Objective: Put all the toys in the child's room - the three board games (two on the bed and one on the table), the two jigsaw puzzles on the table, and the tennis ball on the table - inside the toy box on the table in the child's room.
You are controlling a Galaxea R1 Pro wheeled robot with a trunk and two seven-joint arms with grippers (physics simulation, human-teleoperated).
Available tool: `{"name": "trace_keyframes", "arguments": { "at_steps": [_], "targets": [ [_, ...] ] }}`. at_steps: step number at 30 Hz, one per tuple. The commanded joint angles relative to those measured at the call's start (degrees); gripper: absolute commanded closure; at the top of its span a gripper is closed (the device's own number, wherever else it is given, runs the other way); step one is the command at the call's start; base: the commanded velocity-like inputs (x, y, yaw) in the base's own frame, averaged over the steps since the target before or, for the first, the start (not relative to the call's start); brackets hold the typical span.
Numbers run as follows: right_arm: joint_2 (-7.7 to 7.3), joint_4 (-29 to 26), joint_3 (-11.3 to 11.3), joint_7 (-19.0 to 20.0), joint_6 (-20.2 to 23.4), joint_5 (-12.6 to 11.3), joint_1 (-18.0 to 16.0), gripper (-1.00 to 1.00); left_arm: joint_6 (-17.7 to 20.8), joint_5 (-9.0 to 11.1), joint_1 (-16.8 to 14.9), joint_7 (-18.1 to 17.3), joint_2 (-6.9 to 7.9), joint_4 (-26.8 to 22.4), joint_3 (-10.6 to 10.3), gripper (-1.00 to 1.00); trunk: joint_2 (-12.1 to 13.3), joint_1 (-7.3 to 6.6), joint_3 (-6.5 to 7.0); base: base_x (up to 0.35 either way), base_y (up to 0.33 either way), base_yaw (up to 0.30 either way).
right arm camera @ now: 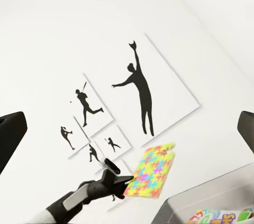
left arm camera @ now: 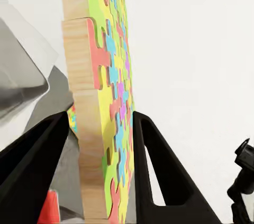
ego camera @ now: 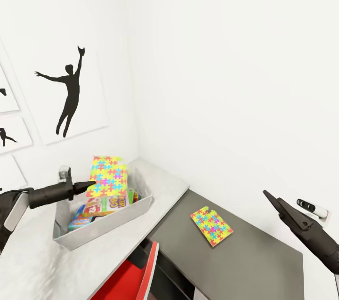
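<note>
Puzzle board (ego camera: 108, 176) pinched in left end effector (ego camera: 92, 184) above toy box (ego camera: 94, 231); right end effector (ego camera: 270, 198) spread.

One jigsaw puzzle (ego camera: 109, 176) is standing over the toy box (ego camera: 106, 226) (board games (ego camera: 101, 206) lying inside), between the left gripper (ego camera: 89, 185) fingers; second puzzle (ego camera: 211, 225) is lying on the table (ego camera: 263, 257) to the right

Matte black tapered tool (ego camera: 89, 185) fingers, grey-white forearm housing, dark joints
</note>
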Motion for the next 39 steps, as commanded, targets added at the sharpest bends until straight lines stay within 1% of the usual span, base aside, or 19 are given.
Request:
{"name": "trace_keyframes", "arguments": {
  "at_steps": [1, 3, 4, 7, 9, 10, 13, 17, 22, 26, 30, 34, 39],
  "targets": [
    [0.01, 0.0, 0.03, 0.04, 0.53, -0.11, -0.05, -1.0, 0.33, 0.02, -2.0, 1.9, 0.0, 2.31, 0.03, 1.0, -0.11, 0.03, -0.11, 0.0, 0.0, 0.0],
    [0.03, 0.01, 0.12, -0.04, 0.52, -0.13, -0.04, -1.0, 0.26, 0.01, -4.97, 5.63, -0.01, 6.75, 0.06, 1.0, -0.11, 0.03, -0.11, 0.0, 0.0, 0.0],
    [0.03, 0.04, 0.14, -0.07, 0.52, -0.12, -0.05, -1.0, 0.24, 0.04, -5.95, 7.49, -0.04, 8.52, 0.08, 1.0, -0.11, 0.03, -0.11, 0.0, 0.0, 0.0],
    [0.04, 0.08, 0.16, -0.14, 0.52, -0.12, -0.03, -1.0, 0.22, 0.15, -7.26, 12.31, -0.31, 10.77, 0.14, 1.0, -0.11, 0.03, -0.11, 0.0, 0.0, 0.0],
    [0.04, 0.09, 0.22, -0.16, 0.52, -0.11, -0.05, -1.0, 0.22, 0.28, -7.68, 16.2, -0.52, 11.42, 0.19, 1.0, -0.11, 0.03, -0.11, 0.0, 0.0, 0.0],
    [0.04, 0.09, 0.23, -0.16, 0.51, -0.11, -0.05, -1.0, 0.21, 0.32, -7.75, 17.05, -0.56, 11.51, 0.19, 1.0, -0.11, 0.03, -0.11, 0.0, 0.0, 0.0],
    [0.04, 0.1, 0.22, -0.17, 0.5, -0.1, -0.03, -1.0, 0.16, 0.36, -7.96, 21.05, -1.06, 11.78, 0.21, 1.0, -0.11, 0.03, -0.11, 0.0, 0.0, 0.0],
    [0.07, 0.1, 0.25, -0.17, 0.49, -0.1, -0.05, -1.0, -0.37, 0.34, -8.01, 24.28, -1.68, 11.85, 0.22, 1.0, -0.11, 0.03, -0.11, 0.0, 0.0, 0.0],
    [0.05, -0.14, 0.13, -0.2, 0.49, -0.1, -0.03, -1.0, -2.75, 0.29, -8.21, 29.72, -3.26, 11.87, 0.22, 1.0, -0.11, 0.03, -0.11, 0.0, 0.0, 0.0],
    [-0.11, -0.3, 0.02, -0.25, 0.55, -0.1, -0.05, -1.0, -3.93, 0.32, -8.35, 32.66, -4.58, 11.87, 0.16, 1.0, -0.11, 0.03, -0.07, 0.0, 0.0, 0.0],
    [-0.13, -0.39, 0.04, -0.26, 0.57, -0.1, -0.06, -1.0, -5.91, 0.27, -9.02, 34.31, -5.49, 11.87, 0.14, 1.0, -0.11, 0.03, -0.12, 0.0, 0.0, 0.0],
    [-0.26, -0.42, 0.08, -0.32, 0.67, -0.1, -0.05, -1.0, -6.91, 0.26, -9.52, 35.89, -5.97, 11.87, 0.13, 1.0, -0.11, 0.03, -0.31, 0.0, 0.0, 0.0],
    [-0.31, -0.43, 0.16, -0.34, 0.78, -0.1, -0.05, -1.0, -7.13, 0.34, -9.94, 36.55, -6.05, 11.87, 0.13, 1.0, -0.11, 0.03, -0.61, 0.0, 0.0, 0.0]
  ]
}}
